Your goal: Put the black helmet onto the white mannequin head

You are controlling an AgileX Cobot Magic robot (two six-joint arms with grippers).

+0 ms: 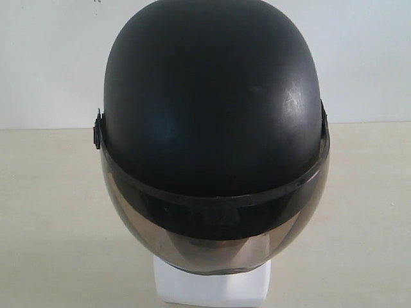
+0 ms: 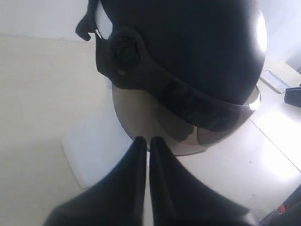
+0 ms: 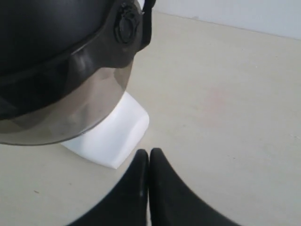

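The rounded black hard-shell helmet [image 1: 212,96], smoky visor down, sits over the white plastic mannequin head [image 1: 212,292], whose blocky neck base alone shows on the pale table [image 1: 51,224]. The left end effector [image 2: 147,141] and right end effector [image 3: 149,153] are closed, empty and clear of it; the task looks done

place: lab-like test bench | evidence: plain beige tabletop [image 1: 51,212]; blank white wall [image 1: 51,64] behind it
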